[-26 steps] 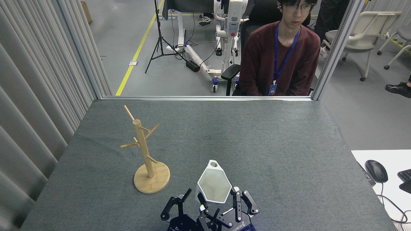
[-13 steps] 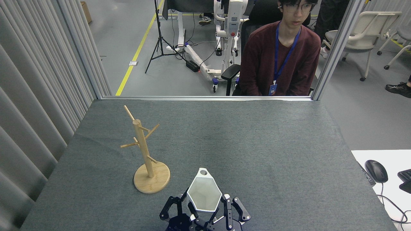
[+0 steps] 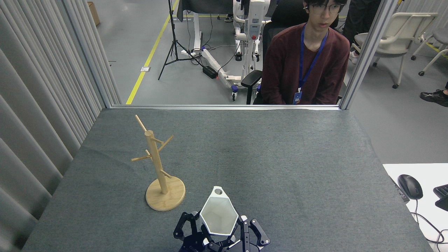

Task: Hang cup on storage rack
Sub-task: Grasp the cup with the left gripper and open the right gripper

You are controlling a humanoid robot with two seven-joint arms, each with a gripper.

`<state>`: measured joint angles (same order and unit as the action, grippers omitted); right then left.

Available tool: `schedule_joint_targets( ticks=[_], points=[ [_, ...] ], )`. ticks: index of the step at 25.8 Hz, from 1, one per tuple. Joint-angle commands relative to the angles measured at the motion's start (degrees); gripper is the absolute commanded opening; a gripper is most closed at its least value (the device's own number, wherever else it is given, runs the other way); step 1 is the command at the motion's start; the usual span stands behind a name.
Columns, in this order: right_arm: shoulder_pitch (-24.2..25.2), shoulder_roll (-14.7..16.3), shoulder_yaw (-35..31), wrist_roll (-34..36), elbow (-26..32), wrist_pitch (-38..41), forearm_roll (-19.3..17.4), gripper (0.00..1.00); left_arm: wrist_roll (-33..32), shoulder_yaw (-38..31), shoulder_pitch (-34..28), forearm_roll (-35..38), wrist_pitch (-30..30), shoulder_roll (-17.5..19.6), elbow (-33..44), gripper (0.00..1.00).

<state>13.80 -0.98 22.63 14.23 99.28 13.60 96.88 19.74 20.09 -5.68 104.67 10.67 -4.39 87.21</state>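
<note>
1. Cup (image 3: 218, 216) at the near table (image 3: 280, 157) edge, mouth up, tab handle pointing away.
2. Two dark grippers crowd under it: left gripper (image 3: 191, 227), right gripper (image 3: 245, 232). Fingers flank the cup; cannot tell which grips it.
3. Rack (image 3: 159, 171) upright just left of the cup, apart from it.
4. Person (image 3: 308, 59) seated beyond the table.

Seated person (image 3: 304, 66) behind grey table (image 3: 280, 157), tripod (image 3: 174, 42), white chair (image 3: 399, 38), black mouse (image 3: 410, 186)
</note>
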Motion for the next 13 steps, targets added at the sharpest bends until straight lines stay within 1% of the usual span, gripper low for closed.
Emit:
schedule_joint_targets(
  ticks=[1,2,7,8,9,10,11,12,13],
  points=[
    [0.9,0.4,-0.1,-0.5,-0.1,1.3,0.0,0.61,-0.1,0.0,0.1,0.0,-0.2,0.1,-0.1,0.88],
    [1.1,0.5,-0.1,-0.5,-0.1,1.3,0.1,0.61,-0.2,-0.1,0.1,0.0,-0.2,0.1,-0.1,0.83],
    [1.8,1.0,-0.1,-0.5,-0.1,1.3,0.1,0.61,-0.2,-0.2,0.1,0.0,-0.2,0.0,-0.1,0.80],
    [1.8,1.0,-0.1,-0.5,-0.1,1.3,0.1,0.61,-0.2,-0.2,0.1,0.0,-0.2,0.0,-0.1,0.77],
    [1.8,1.0,-0.1,-0.5,-0.1,1.3,0.1,0.61,-0.2,-0.2,0.1,0.0,-0.2,0.1,-0.2,0.71],
    [1.8,1.1,-0.1,-0.5,-0.1,1.3,0.1,0.61,-0.3,-0.2,0.1,0.0,-0.2,0.1,-0.1,0.67],
    [1.8,1.0,-0.1,-0.5,-0.1,1.3,0.1,0.61,-0.3,-0.2,0.1,0.0,-0.2,0.1,-0.2,0.65],
    [1.8,1.0,-0.2,-0.5,0.0,1.3,0.1,0.61,-0.4,-0.2,0.1,0.0,-0.2,0.2,-0.2,0.60],
    [1.8,1.0,-0.2,-0.5,-0.1,1.3,0.1,0.61,-0.4,-0.2,0.1,0.0,-0.2,0.3,-0.2,0.50]
  ],
)
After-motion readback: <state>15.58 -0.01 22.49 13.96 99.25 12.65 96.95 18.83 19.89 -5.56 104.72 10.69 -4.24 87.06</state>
